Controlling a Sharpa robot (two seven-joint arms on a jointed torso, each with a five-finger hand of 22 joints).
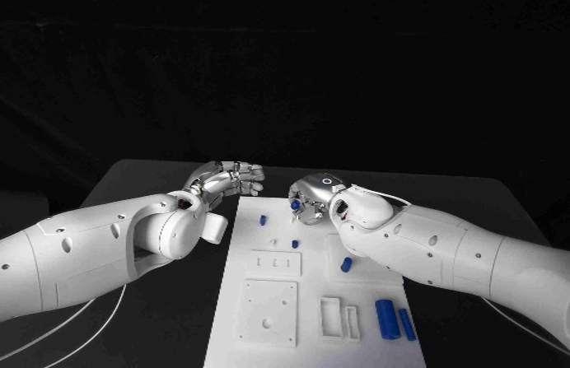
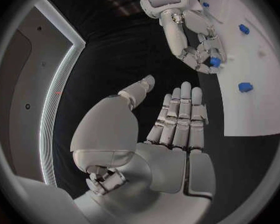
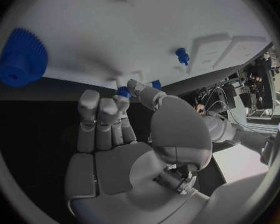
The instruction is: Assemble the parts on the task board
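1 small blue part [image 2: 214, 61] was pinched by the right hand [image 1: 314, 197] over the task board [image 1: 271, 335], left hand [image 1: 228, 178] empty and apart-fingered, several parts [image 1: 386, 316] unassembled.

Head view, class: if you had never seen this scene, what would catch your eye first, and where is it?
First, the right hand at the far end of the white task board, pinching a small blue part in its fingertips. Next, the left hand, which holds nothing and hangs over the black table just off the board's far left corner. Then the blue cylinder lying near the board's near right edge.
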